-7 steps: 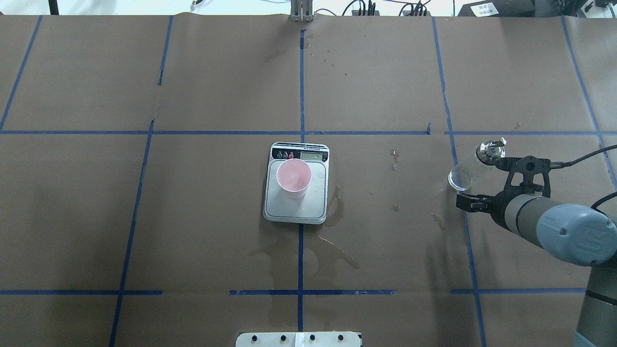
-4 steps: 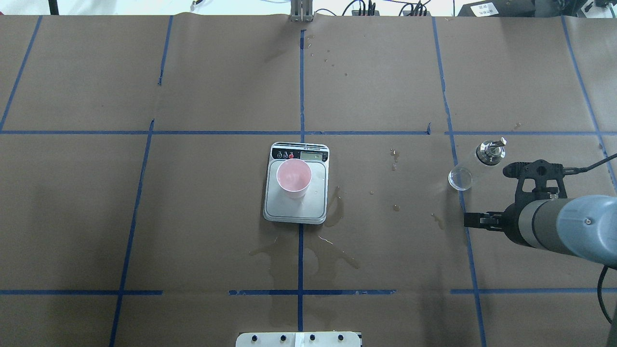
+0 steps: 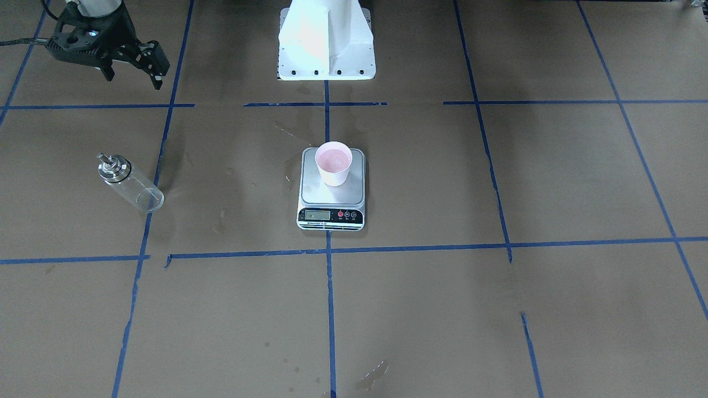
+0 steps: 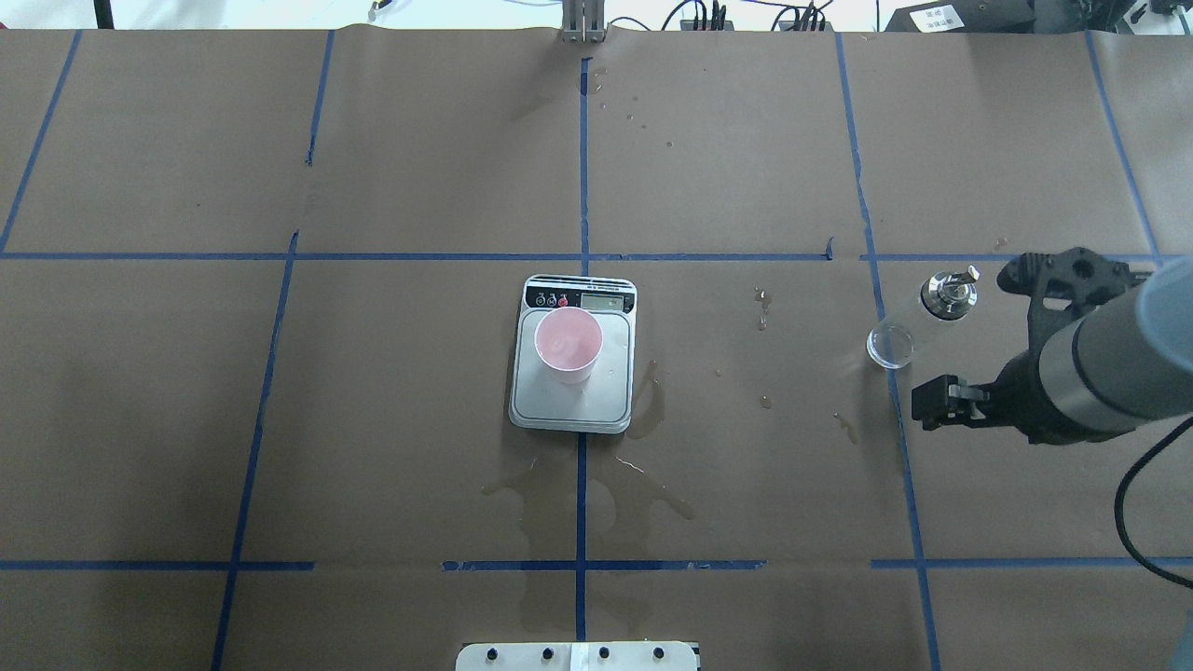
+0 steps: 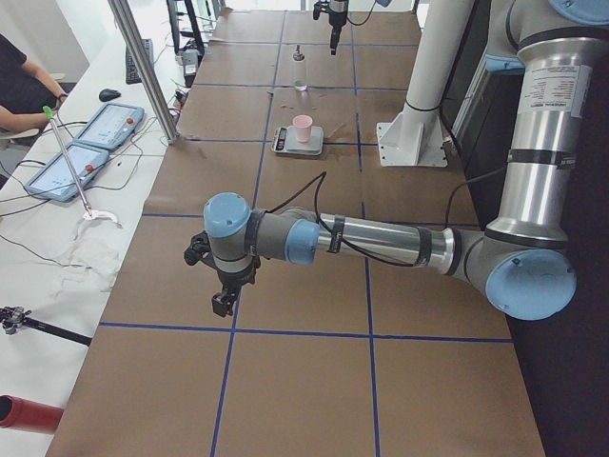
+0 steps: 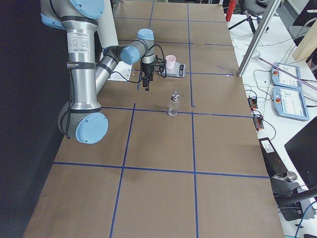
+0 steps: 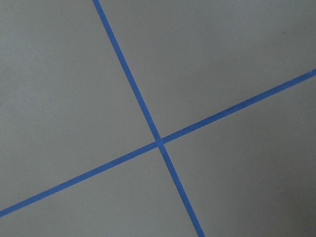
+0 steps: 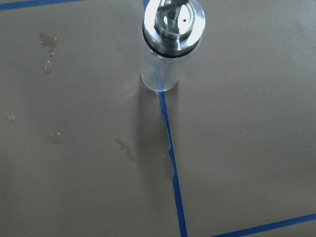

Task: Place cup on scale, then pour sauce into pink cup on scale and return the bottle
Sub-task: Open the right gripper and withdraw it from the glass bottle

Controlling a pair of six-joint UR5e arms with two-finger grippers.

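Observation:
The pink cup stands upright on the scale at the table's middle; it also shows in the front view, with clear sauce inside. The clear bottle with its metal spout stands upright on the table at the right, free of any grip. It shows in the front view and in the right wrist view. My right gripper is open and empty, a short way in front of the bottle, raised above the table. My left gripper shows only in the left side view, over bare paper; I cannot tell whether it is open or closed.
Wet stains spread on the brown paper in front of the scale, and droplets lie between scale and bottle. Blue tape lines grid the table. The robot's white base stands in front of the scale. Tablets lie along the operators' side.
My open right gripper has drawn back from around the bottle, toward my base and upward. The bottle stays standing where it was. Cup and scale have not moved.

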